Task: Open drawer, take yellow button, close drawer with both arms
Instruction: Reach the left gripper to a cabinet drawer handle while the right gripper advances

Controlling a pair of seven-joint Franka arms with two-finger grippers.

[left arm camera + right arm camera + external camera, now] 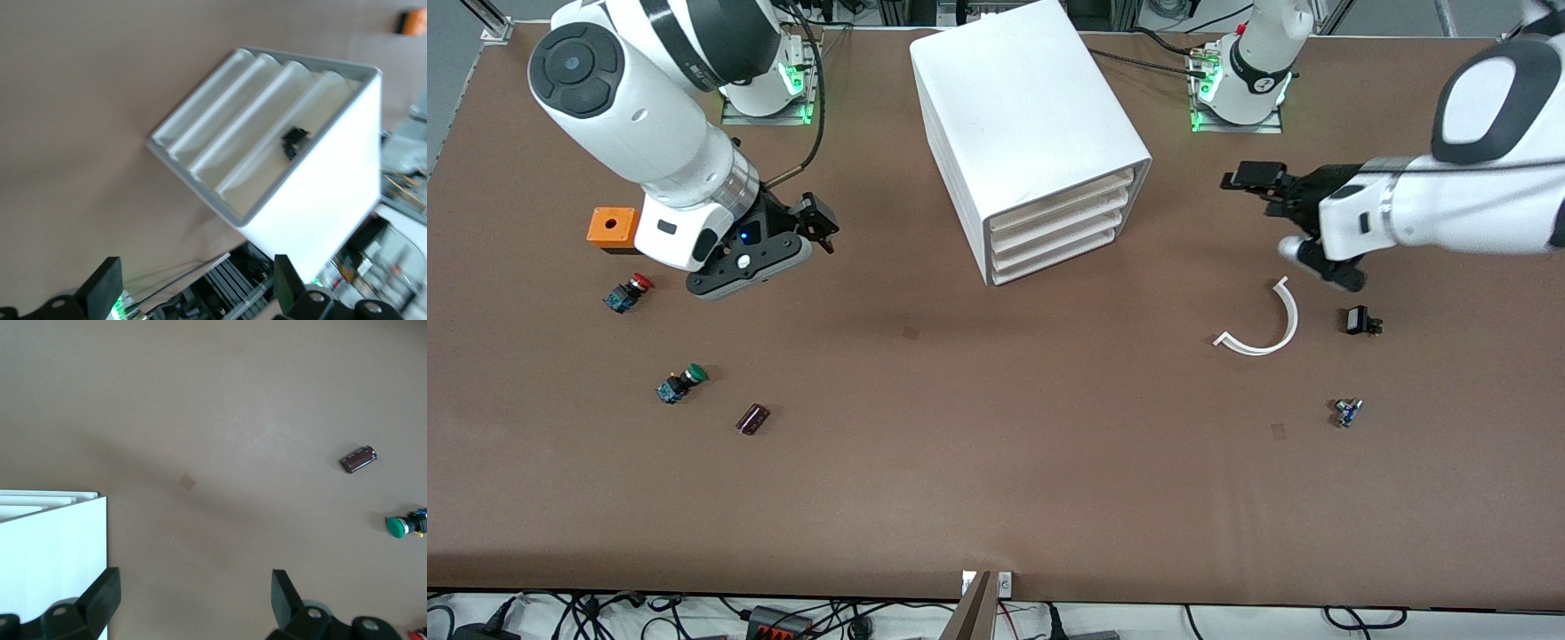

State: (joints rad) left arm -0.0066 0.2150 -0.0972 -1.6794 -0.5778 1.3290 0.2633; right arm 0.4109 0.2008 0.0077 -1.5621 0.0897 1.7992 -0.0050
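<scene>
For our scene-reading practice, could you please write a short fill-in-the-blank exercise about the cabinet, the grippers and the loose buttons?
1. The white cabinet holds ____ drawers, all pushed in.
2. Both the left gripper and the right gripper have their fingers ____.
3. The green-capped button lies nearer the front camera than the ____-capped button.
4. The orange block sits toward the ____ arm's end of the table.

Missing words: four; open; red; right
</scene>
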